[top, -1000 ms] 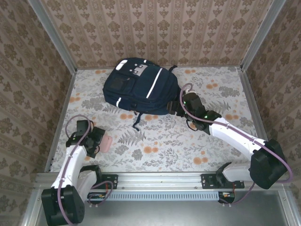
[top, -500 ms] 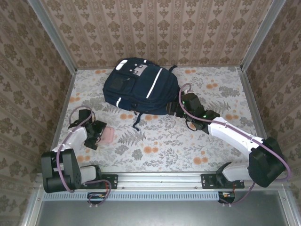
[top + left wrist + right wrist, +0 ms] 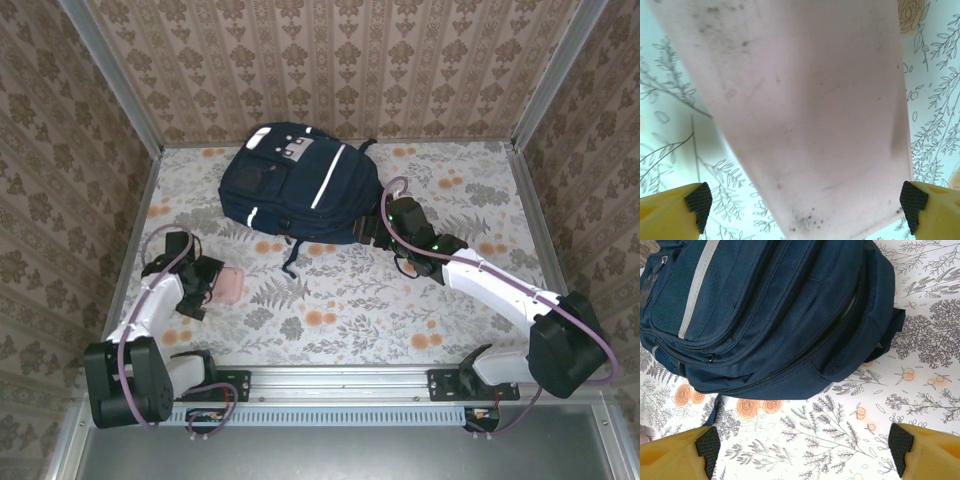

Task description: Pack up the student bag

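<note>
The student bag (image 3: 295,190) is a navy backpack with white stripes, lying flat at the back middle of the table. In the right wrist view the student bag (image 3: 775,315) shows its zip lines shut. My right gripper (image 3: 373,232) stands open just off the bag's near right edge; bare tablecloth lies between its fingertips (image 3: 707,445). My left gripper (image 3: 203,287) is open at the table's left, low over a flat pale pink item (image 3: 232,285). That pink item (image 3: 800,110) lies between my spread left fingertips (image 3: 697,202), reaching almost to the right pad.
A floral tablecloth (image 3: 350,310) covers the table. Patterned walls with metal posts close in the left, back and right sides. A dark bag strap (image 3: 292,262) trails from the bag toward the near side.
My left arm has swung its elbow outward and the pink item now lies slightly farther from the near edge. The right arm and the bag have stayed put.
</note>
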`<state>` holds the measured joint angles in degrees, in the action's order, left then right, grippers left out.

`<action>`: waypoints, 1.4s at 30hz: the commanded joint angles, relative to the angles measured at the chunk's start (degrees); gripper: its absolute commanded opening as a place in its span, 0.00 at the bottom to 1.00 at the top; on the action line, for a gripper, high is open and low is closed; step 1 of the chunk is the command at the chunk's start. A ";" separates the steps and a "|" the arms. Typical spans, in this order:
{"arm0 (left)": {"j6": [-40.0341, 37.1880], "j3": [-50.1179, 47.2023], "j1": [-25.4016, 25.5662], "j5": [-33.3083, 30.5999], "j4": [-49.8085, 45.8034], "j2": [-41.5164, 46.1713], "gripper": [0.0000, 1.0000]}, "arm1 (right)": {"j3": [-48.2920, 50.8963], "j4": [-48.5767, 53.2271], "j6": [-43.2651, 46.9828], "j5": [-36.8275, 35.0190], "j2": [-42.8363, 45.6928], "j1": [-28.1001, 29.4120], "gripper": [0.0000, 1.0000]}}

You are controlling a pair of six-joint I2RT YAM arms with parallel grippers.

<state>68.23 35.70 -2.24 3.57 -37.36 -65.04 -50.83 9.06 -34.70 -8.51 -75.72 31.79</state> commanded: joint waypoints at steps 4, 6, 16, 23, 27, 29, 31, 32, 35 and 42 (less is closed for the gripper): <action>6.75 6.39 -0.75 0.14 -6.20 -4.48 1.00 | -0.59 -0.49 -1.34 1.35 0.22 0.02 0.90; 8.51 7.46 -0.80 1.57 -5.56 -7.08 1.00 | -0.75 -0.37 -1.36 1.37 0.23 0.03 0.89; 12.10 10.49 -0.74 0.12 -2.68 -15.13 1.00 | -0.25 0.13 -1.16 0.91 1.28 0.07 0.90; 12.08 11.79 -0.82 1.05 -0.62 -23.12 1.00 | 0.02 0.25 -1.44 1.09 1.02 0.03 0.90; 11.62 11.32 -0.80 2.36 0.31 -25.79 0.98 | -0.69 1.04 -1.17 0.95 1.17 0.00 0.90; 11.33 11.09 -0.46 3.01 0.93 -25.14 0.92 | -1.17 1.60 -1.16 1.06 1.47 -0.02 0.89; 10.72 11.64 0.38 2.58 0.52 -23.68 0.87 | -1.33 1.86 -1.13 1.12 1.95 0.00 0.89; 10.39 12.12 0.88 2.41 0.16 -22.81 0.85 | -1.46 2.06 -1.10 1.21 2.15 0.03 0.89; 9.80 12.83 1.36 3.46 -1.25 -20.69 0.79 | -1.61 2.74 -1.14 2.28 2.45 0.03 0.89; 11.55 12.17 3.21 5.12 -2.76 -13.45 0.71 | 1.58 -4.13 -3.89 15.72 2.82 0.51 0.89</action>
<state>78.48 48.01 0.10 7.35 -38.17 -81.76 -50.68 8.86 -36.62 -1.54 -74.52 31.81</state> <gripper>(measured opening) 0.890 0.889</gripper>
